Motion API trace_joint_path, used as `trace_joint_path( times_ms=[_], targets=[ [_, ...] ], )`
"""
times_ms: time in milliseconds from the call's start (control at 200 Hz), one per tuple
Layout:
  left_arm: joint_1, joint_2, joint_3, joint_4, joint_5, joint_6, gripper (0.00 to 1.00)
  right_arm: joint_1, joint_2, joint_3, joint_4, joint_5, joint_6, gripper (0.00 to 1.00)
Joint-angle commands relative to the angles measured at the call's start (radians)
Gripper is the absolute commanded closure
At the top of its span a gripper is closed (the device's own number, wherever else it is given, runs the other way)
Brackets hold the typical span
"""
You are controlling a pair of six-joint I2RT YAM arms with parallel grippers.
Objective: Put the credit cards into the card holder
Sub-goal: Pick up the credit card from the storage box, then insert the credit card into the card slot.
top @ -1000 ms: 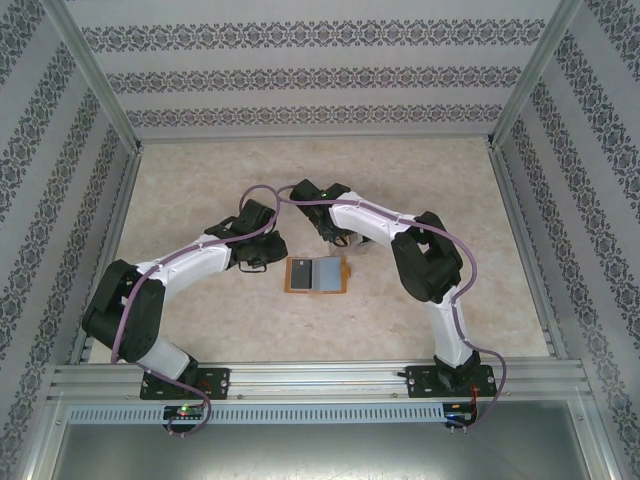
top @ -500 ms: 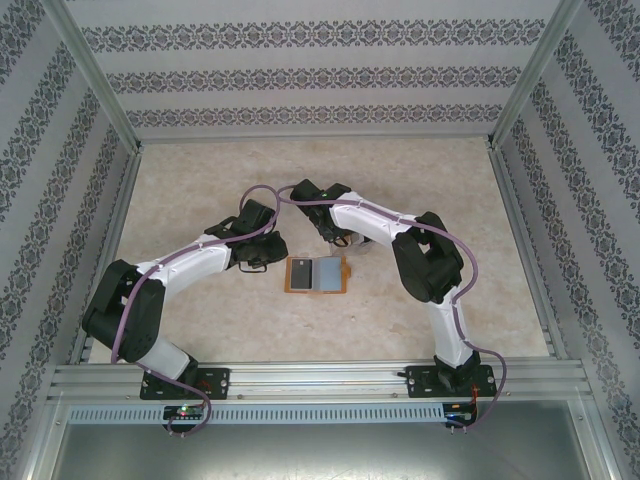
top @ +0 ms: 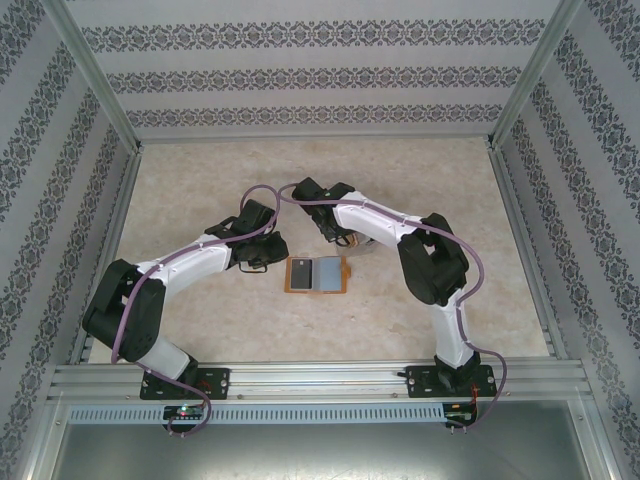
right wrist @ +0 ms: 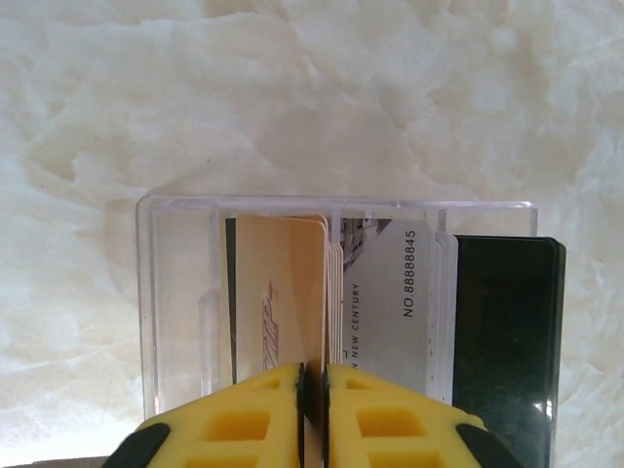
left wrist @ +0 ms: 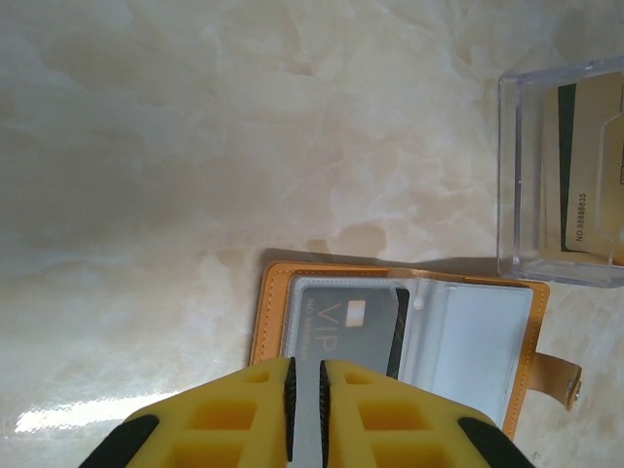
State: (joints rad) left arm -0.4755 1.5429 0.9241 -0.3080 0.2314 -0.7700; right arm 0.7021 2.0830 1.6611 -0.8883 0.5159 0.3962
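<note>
Top camera looks down from above and behind; both close wrist cameras share the clear box (left wrist: 512, 175).

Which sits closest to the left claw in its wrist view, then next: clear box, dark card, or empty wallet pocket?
1. dark card, just beyond the left claw.
2. empty pocket, further right.
3. clear box, top right corner.

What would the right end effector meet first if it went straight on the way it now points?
Most likely the credit cards standing in the clear plastic box: the right end effector lines up with the edge of the beige card. Whether it touches them is unclear.
</note>
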Motion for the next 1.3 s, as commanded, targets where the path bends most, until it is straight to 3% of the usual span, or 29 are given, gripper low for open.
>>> trace_joint_path(
  times_ms=[0, 70, 425, 595, 744, 834, 924, 1119, 1294],
  targets=[
    [0.014, 0.011, 0.009, -0.019, 0.008, 0.007, 0.83, -0.015, -0.038, -0.018, -0.014, 0.031, 0.008, 0.9],
    [0.015, 0.012, 0.007, -0.019, 0.01, 0.006, 0.83, -0.015, -0.044, -0.018, -0.014, 0.016, 0.007, 0.95],
    [0.017, 0.002, 0.022, 0.004, 0.07, -0.018, 0.81, -0.033, -0.246, -0.125, 0.058, -0.187, 0.102, 0.96],
    [0.031, -0.002, 0.02, 0.106, 0.197, -0.065, 0.71, -0.077, -0.453, -0.365, 0.294, -0.377, 0.238, 0.97],
    [0.042, 0.019, 0.012, 0.268, 0.356, -0.133, 0.58, -0.109, -0.575, -0.582, 0.556, -0.596, 0.374, 0.99],
    [0.044, 0.034, 0.01, 0.35, 0.423, -0.167, 0.56, -0.125, -0.605, -0.652, 0.677, -0.727, 0.437, 0.99],
    [0.051, 0.046, -0.006, 0.425, 0.463, -0.205, 0.51, -0.13, -0.62, -0.704, 0.772, -0.803, 0.483, 0.99],
    [0.081, 0.116, -0.038, 0.589, 0.558, -0.311, 0.5, -0.169, -0.619, -0.782, 0.926, -0.913, 0.562, 0.99],
    [0.095, 0.134, -0.033, 0.589, 0.575, -0.313, 0.49, -0.199, -0.631, -0.814, 0.999, -0.97, 0.595, 0.99]
  ],
)
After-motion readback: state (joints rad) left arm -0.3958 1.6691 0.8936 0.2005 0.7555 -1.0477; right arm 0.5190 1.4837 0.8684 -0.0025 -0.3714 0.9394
